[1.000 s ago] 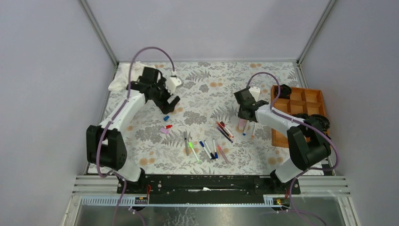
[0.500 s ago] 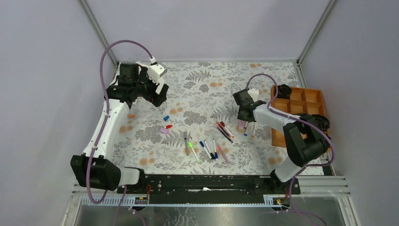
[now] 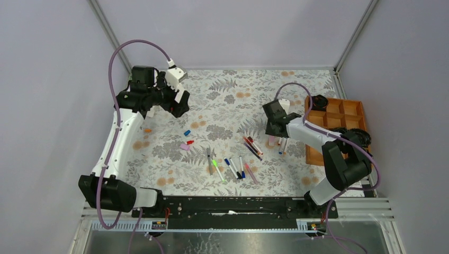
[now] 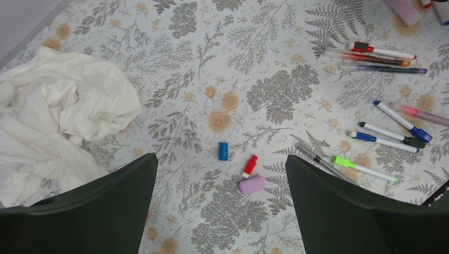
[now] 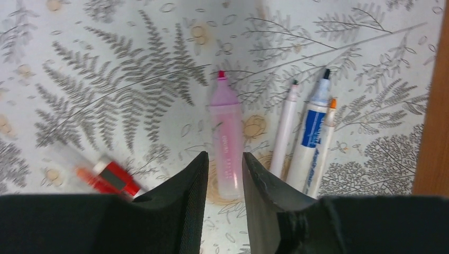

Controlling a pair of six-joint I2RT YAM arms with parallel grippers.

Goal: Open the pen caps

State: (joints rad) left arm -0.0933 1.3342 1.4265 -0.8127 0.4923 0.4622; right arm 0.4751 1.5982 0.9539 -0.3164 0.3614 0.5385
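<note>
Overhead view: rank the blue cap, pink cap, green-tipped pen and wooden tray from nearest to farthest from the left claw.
1. Blue cap, just toward the near edge from the left claw.
2. Pink cap, a little past the blue one.
3. Green-tipped pen, in the middle cluster.
4. Wooden tray, at the table's right edge.

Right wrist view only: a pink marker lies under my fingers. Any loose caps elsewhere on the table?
Observer: Yes: a blue cap, a red cap and a pink cap lie close together left of centre.
Operator: Left gripper near them?
Observer: The left gripper hangs raised above that side, wide open, empty.
Operator: Anything else there?
Observer: A crumpled white cloth in the far left corner.
</note>
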